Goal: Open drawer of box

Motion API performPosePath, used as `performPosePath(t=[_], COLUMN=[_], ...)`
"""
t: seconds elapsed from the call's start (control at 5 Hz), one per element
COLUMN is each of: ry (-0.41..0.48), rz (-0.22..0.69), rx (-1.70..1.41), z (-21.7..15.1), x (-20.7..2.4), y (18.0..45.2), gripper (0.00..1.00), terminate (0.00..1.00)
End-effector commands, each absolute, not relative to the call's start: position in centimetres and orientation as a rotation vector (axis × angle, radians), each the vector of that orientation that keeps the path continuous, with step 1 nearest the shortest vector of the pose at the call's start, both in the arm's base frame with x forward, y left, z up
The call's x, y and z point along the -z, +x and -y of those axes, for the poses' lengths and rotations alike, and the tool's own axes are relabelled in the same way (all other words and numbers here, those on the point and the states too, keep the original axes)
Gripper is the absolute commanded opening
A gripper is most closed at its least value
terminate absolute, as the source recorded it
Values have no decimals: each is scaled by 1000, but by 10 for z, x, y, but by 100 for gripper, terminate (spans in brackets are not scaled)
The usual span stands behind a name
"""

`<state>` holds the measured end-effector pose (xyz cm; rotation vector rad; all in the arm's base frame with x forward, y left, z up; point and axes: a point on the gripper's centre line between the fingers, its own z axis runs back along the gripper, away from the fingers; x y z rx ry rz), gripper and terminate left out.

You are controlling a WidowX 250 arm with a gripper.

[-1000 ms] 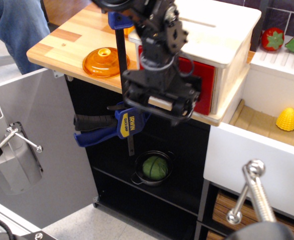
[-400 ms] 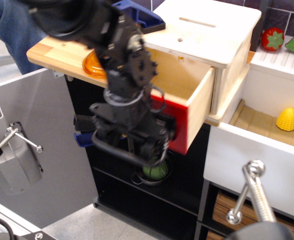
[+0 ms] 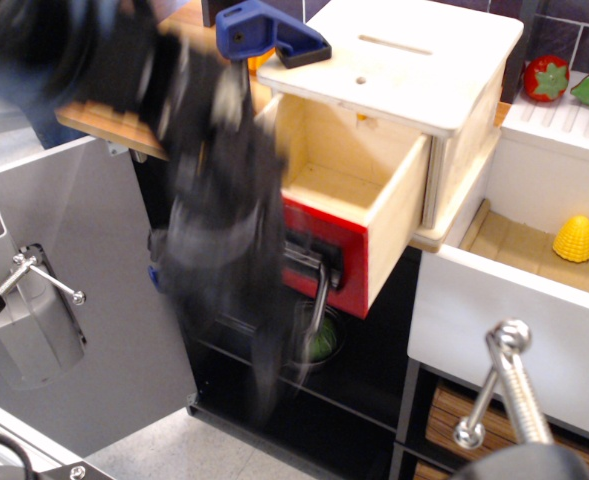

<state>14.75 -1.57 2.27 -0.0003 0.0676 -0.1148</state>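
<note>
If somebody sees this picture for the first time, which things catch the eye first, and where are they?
The pale wooden drawer with the glossy red front stands pulled far out of the white-topped wooden box, near the centre. Left of it a big black blur, the robot arm, sweeps downward; its claw cannot be made out. At the right, a yellow toy corn lies in a white drawer.

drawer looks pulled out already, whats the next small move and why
Probably just back the arm away to the left. The drawer stands well out of the box, its empty inside showing, and the blurred gripper seems already off the black handle.
</note>
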Motion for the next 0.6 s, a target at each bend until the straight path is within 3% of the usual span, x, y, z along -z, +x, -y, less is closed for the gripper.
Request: performPosePath(t=[0.0,0.2,0.4], ry=[1,-34,-100], rz=[-53,-98,-64], rx=[98,74,76], z=[11,10,0], x=[-28,-42,-54], y=[152,162,166], gripper=[100,100,100], terminate=[0,0,100])
